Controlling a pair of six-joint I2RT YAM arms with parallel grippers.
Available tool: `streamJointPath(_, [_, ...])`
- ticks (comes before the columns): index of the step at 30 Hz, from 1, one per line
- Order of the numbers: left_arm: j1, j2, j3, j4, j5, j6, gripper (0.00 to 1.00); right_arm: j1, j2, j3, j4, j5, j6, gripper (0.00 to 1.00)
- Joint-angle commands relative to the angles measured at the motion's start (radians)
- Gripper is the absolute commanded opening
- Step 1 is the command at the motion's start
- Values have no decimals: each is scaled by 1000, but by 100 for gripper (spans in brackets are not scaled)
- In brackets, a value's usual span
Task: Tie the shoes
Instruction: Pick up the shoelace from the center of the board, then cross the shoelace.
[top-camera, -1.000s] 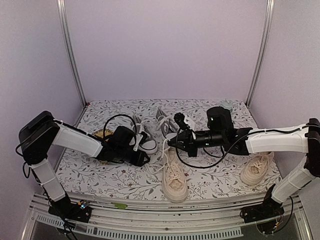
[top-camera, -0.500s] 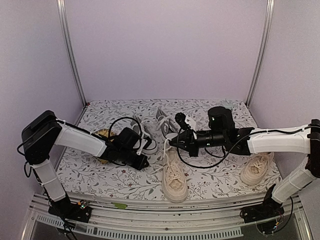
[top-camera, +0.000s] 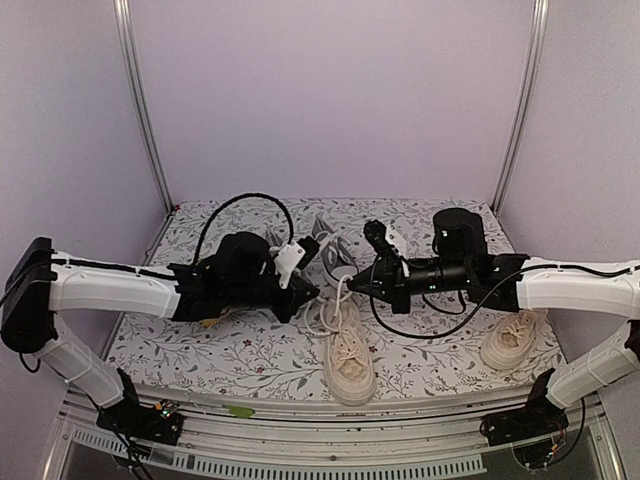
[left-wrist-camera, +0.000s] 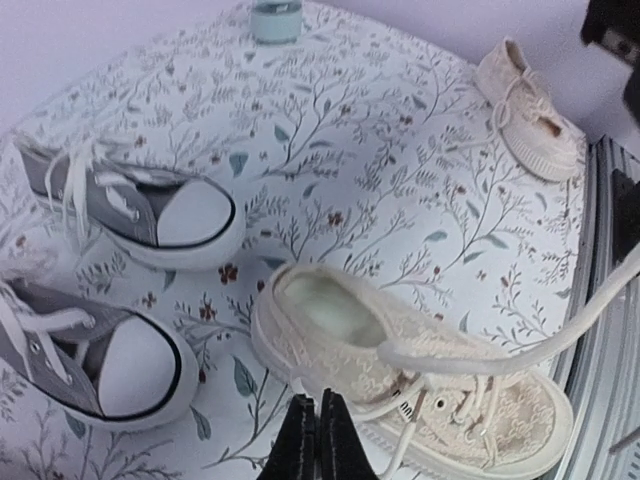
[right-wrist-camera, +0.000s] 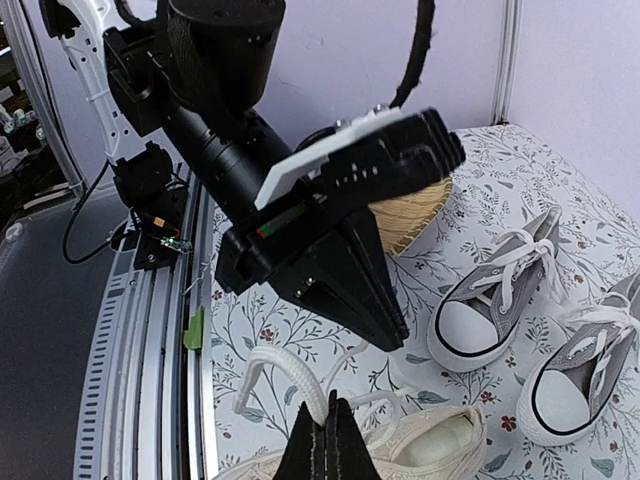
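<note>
the left gripper reaches in from the left with its fingers pressed together, just above the heel end of the cream sneaker. that shoe lies toe toward the arm bases, just in front of the two gripper tips and between them. whether a lace is caught in the left fingers i cannot tell. the left wrist camera looks down past the closed tips onto the shoe's open collar. it also shows what the top view half hides: the two grey sneakers side by side on the flowered table, white toe caps toward the cream shoe. one lace runs taut from the shoe toward that picture's right edge.

the right gripper comes in from the right, its tip near the left one but apart. it is clamped on a thick cream lace — the right wrist view shows this plainly, with the lace looping up into the closed tips. there the left gripper's black pointed fingers hang just above, with a woven straw-coloured thing behind them.

the second cream sneaker lies well apart at the far right, under the right arm.
</note>
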Motion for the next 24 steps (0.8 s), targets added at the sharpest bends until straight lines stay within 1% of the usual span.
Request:
streamJointPath(1, [-23,-36,39,114,4,169,0,-6,-55,-29,-68,-49,-19,1])
streamJointPath(5, [-43,11,104,108,49,248,0,-7,-76,-33,-109,-146,-34,1])
streamJointPath(7, [-48,23,125,121,98,265,0,-7,-91,-43,-109,-190,-37,1])
streamJointPath(13, [-49,39,150,231,198,299,0,-6,-114,-71,-125,-237,-41,1])
streamJointPath(16, [-49,89,177,219,214,307,0,-7,-113,-67,-137,-284,-39,1])
streamJointPath(20, [-50,128,199,205,278,297,0,-6,-117,-51,-179,-404,-57,1])
streamJointPath(24, [-49,144,213,207,302,311,0,-7,-125,-36,-220,-397,-80,1])
